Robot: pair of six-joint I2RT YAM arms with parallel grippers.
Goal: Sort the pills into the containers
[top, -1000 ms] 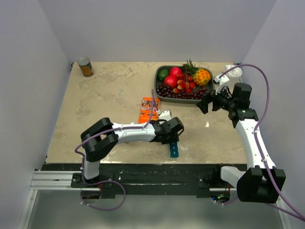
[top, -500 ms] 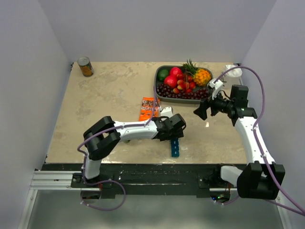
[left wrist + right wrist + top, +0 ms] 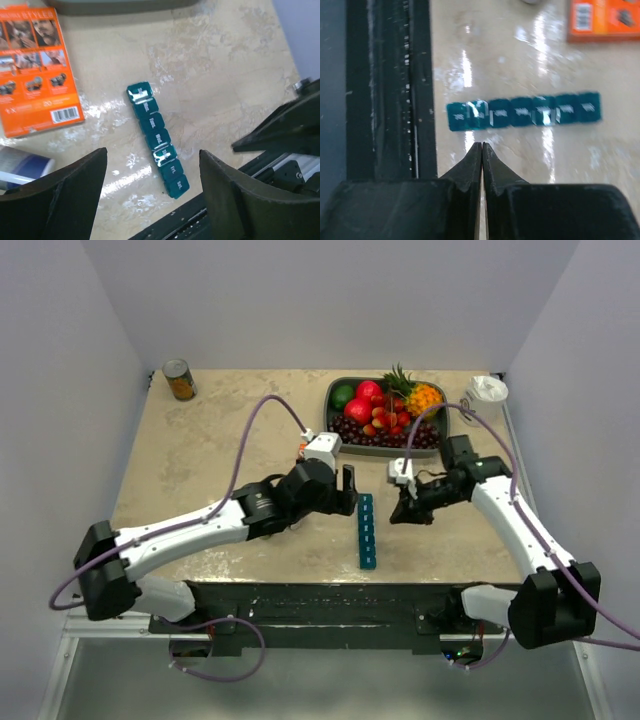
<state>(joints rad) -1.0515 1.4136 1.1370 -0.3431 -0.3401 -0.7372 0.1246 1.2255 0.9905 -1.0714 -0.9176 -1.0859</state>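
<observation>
The containers (image 3: 366, 530) form one slim teal strip of lidded compartments lying on the table near its front edge. The same containers (image 3: 157, 140) show between my left fingers in the left wrist view, well below them. My left gripper (image 3: 346, 482) hovers just left of the strip's far end, and this left gripper (image 3: 152, 152) is open with nothing in it. My right gripper (image 3: 398, 514) sits right of the strip. This right gripper (image 3: 481, 145) is shut on nothing, its tip just short of the containers (image 3: 522, 111). No pills are in view.
A grey fruit tray (image 3: 331, 428) stands behind the strip. An orange box (image 3: 37, 70) lies left of the strip, mostly hidden under my left arm from above. A can (image 3: 180, 380) stands at the back left, a white object (image 3: 487, 390) at the back right. The black front rail (image 3: 390, 90) runs close by.
My left gripper opened and lifted back off the strip's far end as the arm stretched out. My right arm swung from beside the fruit tray toward the strip, and its gripper shut.
</observation>
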